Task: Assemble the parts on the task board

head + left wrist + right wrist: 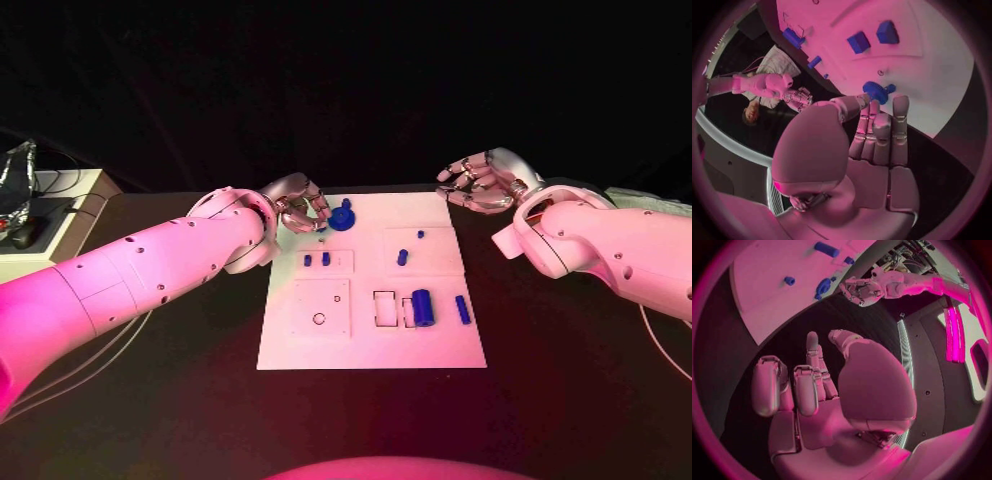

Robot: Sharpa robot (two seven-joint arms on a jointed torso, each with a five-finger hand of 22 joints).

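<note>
The white task board [372, 340] lies in the middle of the black table. At its far left corner stands a round blue part [342, 218] [876, 92]. My left hand [296, 208] [873, 135] is beside it, thumb and fingertips at its rim; whether they grip it is unclear. Two small blue pegs [316, 259] stand in front of that, and a short blue peg [402, 257] stands mid-board. A thick blue cylinder [423, 306] and a thin blue bar [463, 309] lie to the right. My right hand [483, 182] [817, 385] hovers off the far right corner, loosely curled and holding nothing.
A white box [58, 215] with cables sits at the table's far left edge, a foil-wrapped object [18, 165] on top of it. Square and round recesses [320, 305] mark the board's near left area. Bare black table surrounds the board.
</note>
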